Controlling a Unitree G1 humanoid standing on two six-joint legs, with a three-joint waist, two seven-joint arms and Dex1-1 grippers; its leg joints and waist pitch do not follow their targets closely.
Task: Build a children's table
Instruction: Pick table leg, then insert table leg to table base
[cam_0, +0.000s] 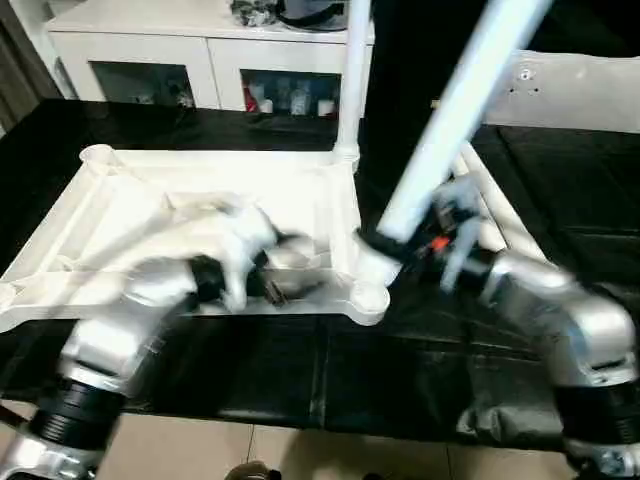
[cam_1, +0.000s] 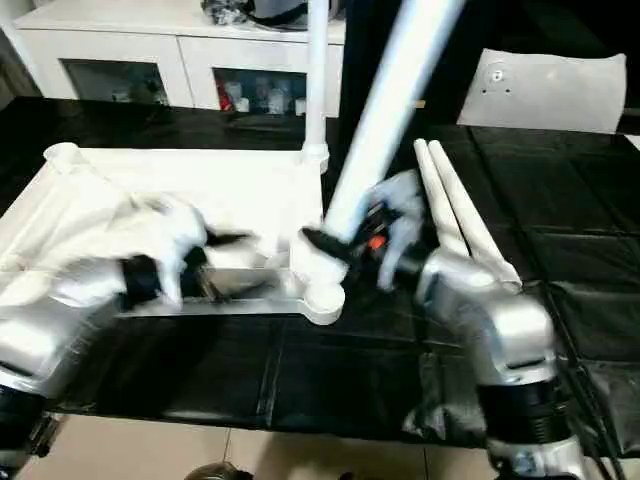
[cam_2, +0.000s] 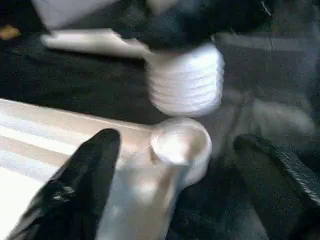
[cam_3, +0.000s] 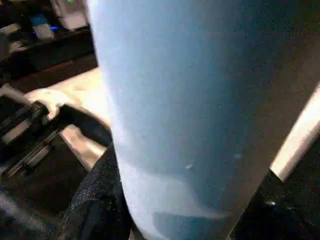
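The right gripper has its jaws clamped on a tilted leg above the tabletop's lower-centre corner socket. That tilt could jam the threads. The left gripper, jaws apart, is just short of the socket. Black table; white cabinet upper left.

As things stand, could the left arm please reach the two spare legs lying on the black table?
Probably not directly: the two spare legs lie beyond the right arm and the tilted leg it holds, which cross the path.
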